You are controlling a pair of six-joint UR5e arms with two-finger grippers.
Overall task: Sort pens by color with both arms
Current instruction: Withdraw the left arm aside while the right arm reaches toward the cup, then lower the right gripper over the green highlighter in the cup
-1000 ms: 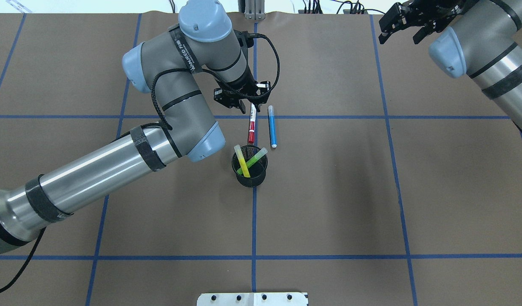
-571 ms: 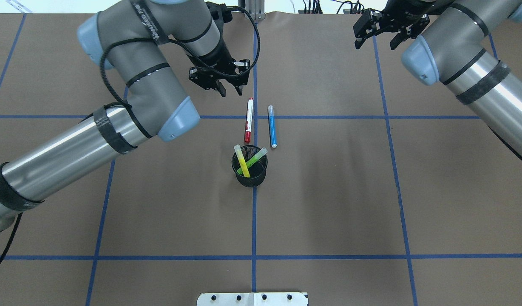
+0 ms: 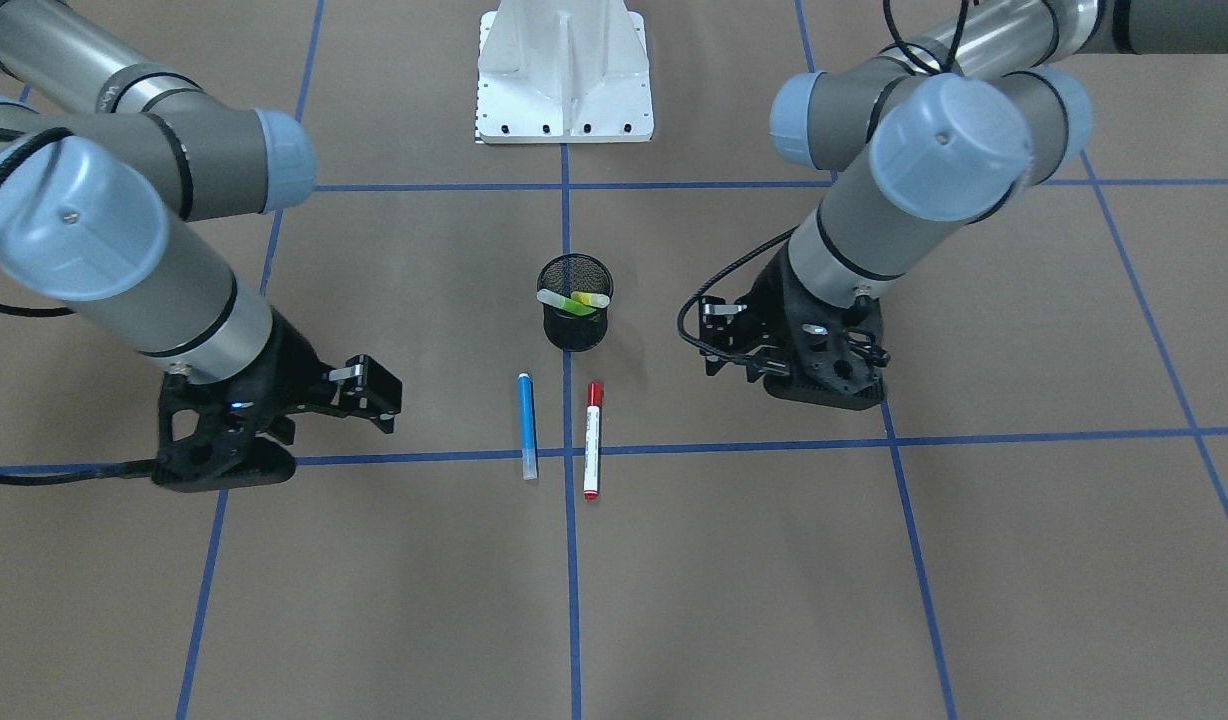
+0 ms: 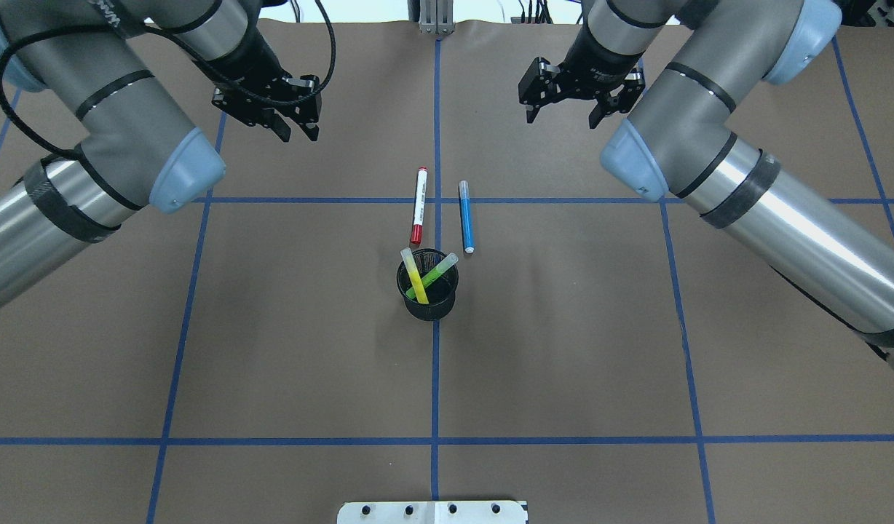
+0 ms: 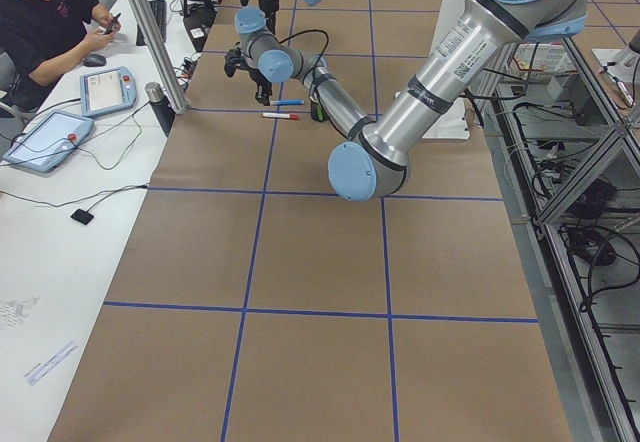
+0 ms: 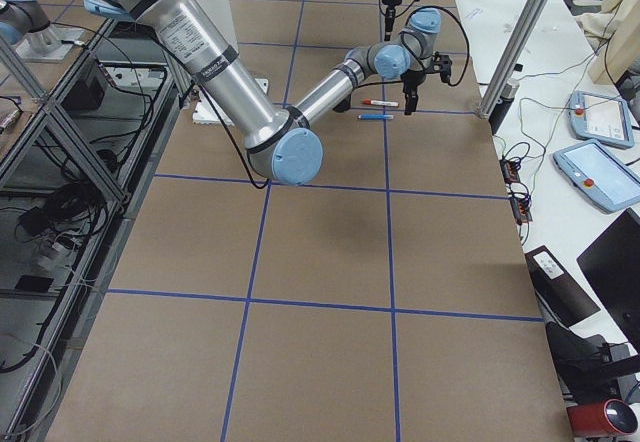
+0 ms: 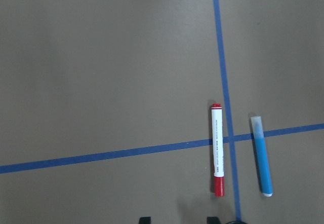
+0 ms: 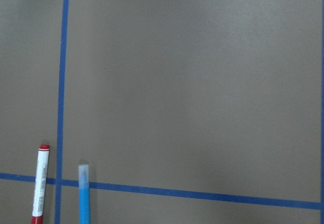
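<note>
left black two-finger claw (image 4: 297, 133): jaws spread, empty, over brown paper-covered tabletop (image 4: 563, 327) | right black claw (image 4: 561, 116): jaws spread, empty | white-barrelled marker pen with red ends (image 4: 418, 205) and slim blue marker pen (image 4: 466, 226): flat, side by side, not touching, both crossing blue tape line (image 4: 563, 200) | neon yellow pen (image 4: 413, 275), neon green pen (image 4: 436, 274): crossed inside black mesh cup (image 4: 430, 309)

Two pens (image 4: 418, 206) lie side by side just beyond the cup (image 4: 432, 311), which holds two more (image 4: 413, 275).

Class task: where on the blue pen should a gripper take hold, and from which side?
Mid-barrel, down from above, jaws closing across its width: the blue pen lies flat, with a gap to the red-ended pen and clear of the mesh cup, so both long sides seem free.
</note>
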